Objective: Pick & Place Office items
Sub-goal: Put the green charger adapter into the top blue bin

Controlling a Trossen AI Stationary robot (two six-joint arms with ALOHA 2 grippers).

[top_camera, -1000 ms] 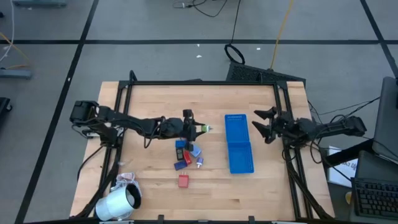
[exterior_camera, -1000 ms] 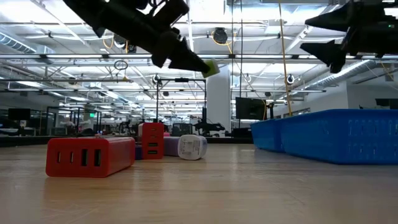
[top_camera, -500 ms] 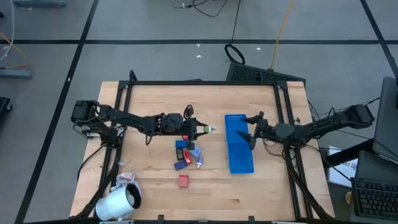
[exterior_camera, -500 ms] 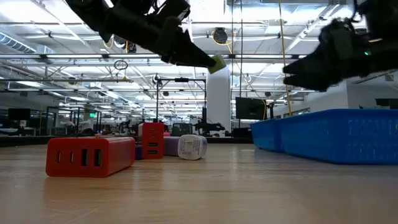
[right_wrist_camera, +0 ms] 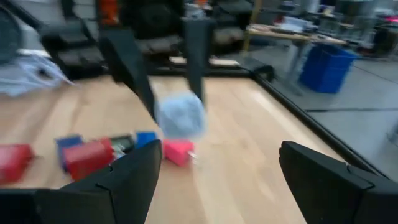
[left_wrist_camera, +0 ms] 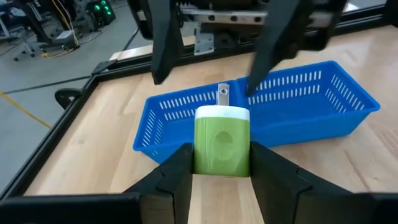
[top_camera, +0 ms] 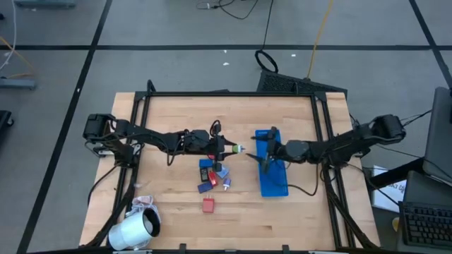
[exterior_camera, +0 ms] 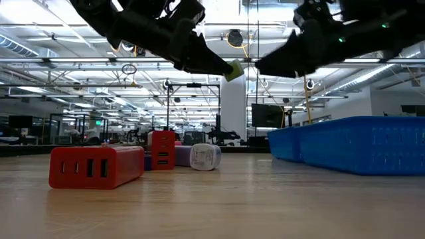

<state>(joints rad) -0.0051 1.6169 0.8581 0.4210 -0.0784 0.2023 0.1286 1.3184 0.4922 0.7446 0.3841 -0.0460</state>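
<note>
Left claw (top_camera: 235, 148) hangs above the middle of the wooden bench (top_camera: 169, 204), its two dark fingers (left_wrist_camera: 175, 174) closed on a green plug adapter (left_wrist_camera: 222, 140) whose metal prong points forward toward the blue tray (left_wrist_camera: 323, 112). From above, the adapter (top_camera: 237, 148) sits in the gap between the cluster of small items and the tray's near long edge (top_camera: 258, 166), held well clear of the bench top, as the low view confirms with the adapter (exterior_camera: 233, 69) high over the wood. Right claw (top_camera: 260, 156) reaches in from the opposite side, over the tray's edge and into the same gap, its fingers (right_wrist_camera: 134, 177) spread wide and holding nothing; the two claws face each other and are near, but apart. Below and just beside the left claw lies the remaining pile: a dark blue block (top_camera: 205, 164), a red block (top_camera: 212, 178), a light blue piece (top_camera: 223, 171), another blue piece (top_camera: 203, 188), and a lone red charger (top_camera: 208, 204) nearer the front edge. A big white roll (top_camera: 134, 231) rests at the front left corner. Bare wood stays open between the pile and the tray, and along the back edge.
</note>
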